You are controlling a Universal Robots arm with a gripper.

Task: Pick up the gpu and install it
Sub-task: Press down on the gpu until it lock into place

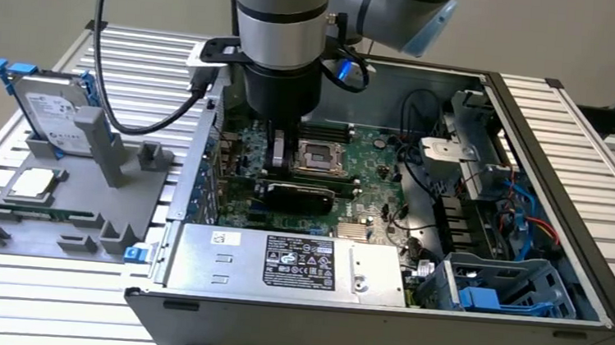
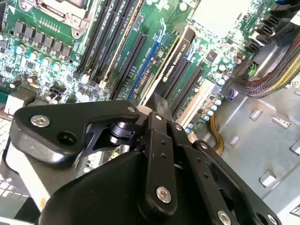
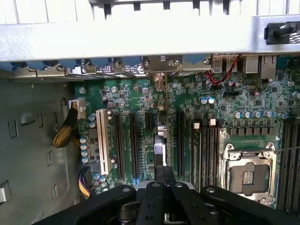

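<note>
The gpu (image 1: 300, 197) stands on its long edge in an expansion slot of the green motherboard (image 1: 381, 149) inside the open computer case. In the second wrist view it is a thin black-topped card (image 2: 180, 49), and in the first wrist view its narrow top edge (image 3: 160, 136) runs toward the case's rear brackets. My gripper (image 1: 277, 170) hangs straight down over the card, near the end closer to the rear brackets. Both wrist views show its black fingers (image 3: 159, 174) pressed together, with the gripper tips (image 2: 156, 99) right at the card's top edge. Whether they touch it I cannot tell.
Beside the card lies the empty CPU socket (image 1: 318, 153). A silver power supply (image 1: 278, 261), a blue-grey drive cage (image 1: 496, 290) and loose cables (image 1: 525, 206) line the case. Outside, a grey fixture (image 1: 62, 227) carries a hard drive (image 1: 55, 107) and a square CPU chip (image 1: 34, 184).
</note>
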